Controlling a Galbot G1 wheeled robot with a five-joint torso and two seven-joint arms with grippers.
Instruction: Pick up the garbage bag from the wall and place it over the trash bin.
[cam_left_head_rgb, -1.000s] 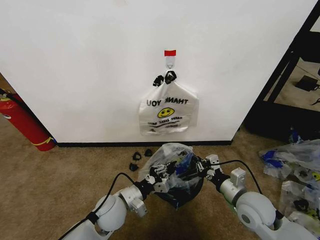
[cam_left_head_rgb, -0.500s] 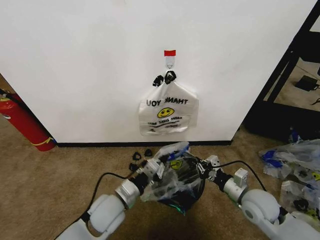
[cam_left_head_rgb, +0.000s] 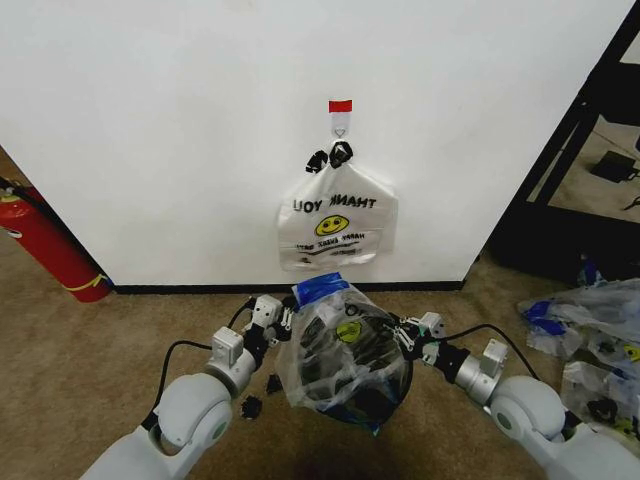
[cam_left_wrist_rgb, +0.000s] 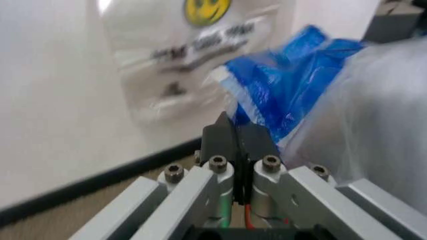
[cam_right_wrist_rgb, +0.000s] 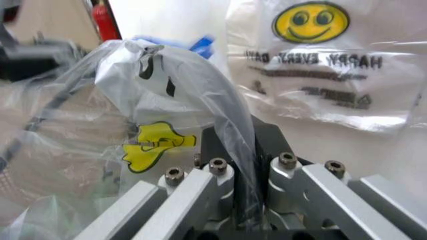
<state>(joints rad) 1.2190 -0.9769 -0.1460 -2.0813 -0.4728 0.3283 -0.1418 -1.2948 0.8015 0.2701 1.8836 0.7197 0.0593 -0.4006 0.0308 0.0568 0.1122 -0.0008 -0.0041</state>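
Filling the far side of the scene, the wall (cam_left_head_rgb: 150, 120) is plain white with a black strip along its foot, and a second smiley bag (cam_left_head_rgb: 337, 222) hangs from a hook under a red tape strip (cam_left_head_rgb: 341, 105). On the brown carpet (cam_left_head_rgb: 80, 380) near the robot stands the trash bin (cam_left_head_rgb: 385, 395), its dark mesh seen through the plastic. The garbage bag (cam_left_head_rgb: 340, 360) is spread over the bin's top between both arms, with a blue tape tab (cam_left_head_rgb: 318, 288) raised at its far edge. At far left stands a red fire extinguisher (cam_left_head_rgb: 45, 245). The left gripper (cam_left_head_rgb: 283, 320) is shut just beside the blue tab. The right gripper (cam_left_head_rgb: 402, 336) is pinched closed on the bag's right edge, plastic running between its fingers (cam_right_wrist_rgb: 230, 175).
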